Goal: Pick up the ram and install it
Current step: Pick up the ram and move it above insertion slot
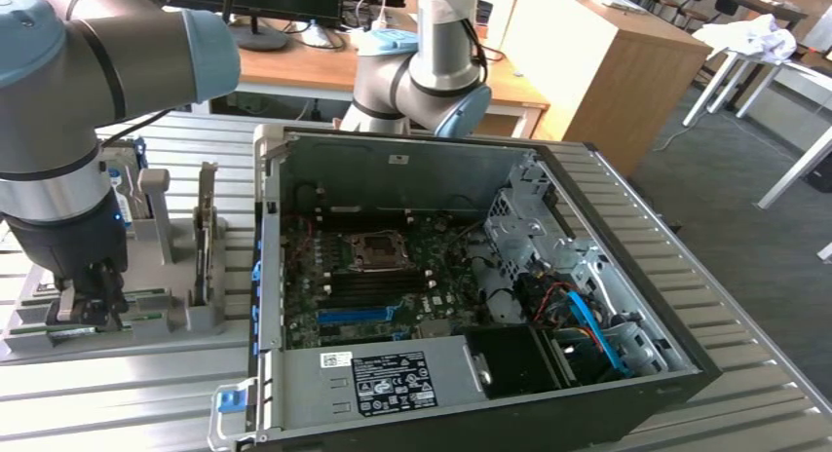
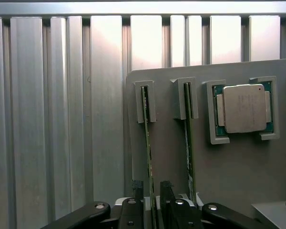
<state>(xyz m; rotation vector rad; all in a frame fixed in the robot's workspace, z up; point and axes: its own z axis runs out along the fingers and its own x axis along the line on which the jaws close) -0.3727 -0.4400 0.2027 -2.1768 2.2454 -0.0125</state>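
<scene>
The gripper (image 2: 151, 189) hangs low over the grey holder (image 2: 219, 171), which sits on the slatted counter (image 2: 52, 119) at the exterior view's left of the open computer case (image 1: 494, 277). Its fingers (image 2: 167, 192) stand open, one on each side of the ram (image 2: 148, 143), with a thin gap on both faces and nothing gripped. The ram stands on edge in its slot, with a second stick (image 2: 187, 138) just beside it and the processor chip (image 2: 243, 108) further along the holder. The main risk, as I judge it, is an off-centre close: one finger meeting the board first would tip or bend the thin stick in its slot. A grip too near one end could let it swing when lifted. The neighbouring stick is near enough for a finger to nudge it.
</scene>
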